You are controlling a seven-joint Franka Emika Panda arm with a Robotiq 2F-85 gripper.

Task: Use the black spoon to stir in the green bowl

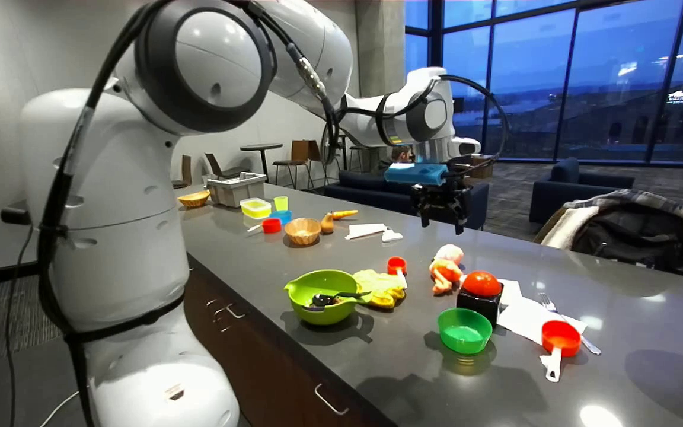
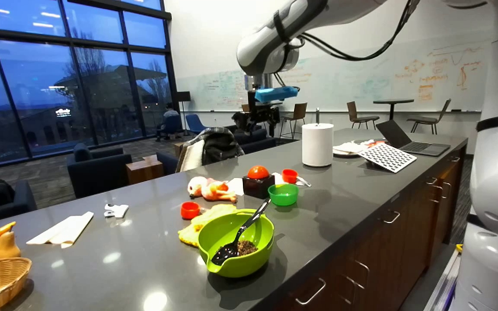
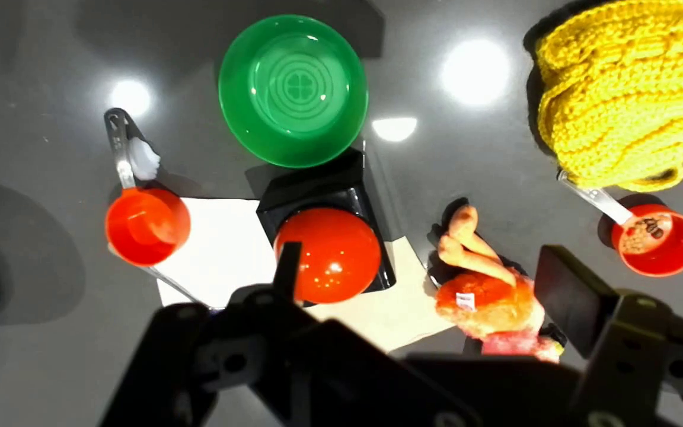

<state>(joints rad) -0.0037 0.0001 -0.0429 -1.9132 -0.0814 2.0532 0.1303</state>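
Black spoon point(image 2: 244, 226), glossy, in green bowl point(image 2: 244, 266); seemingly grainy contents point(image 2: 247, 247).

I see the green bowl point(image 2: 253, 264), wide, lime-coloured, with a flared rim and a spout, standing upright on the tabletop point(image 2: 145, 259), some dark brown crumbs point(image 2: 247, 248) at its bottom. I see the black spoon point(image 2: 248, 223), slim and glossy, tilted inside the green bowl, head down beside the crumbs, handle slanting out over the rim opposite the spout.
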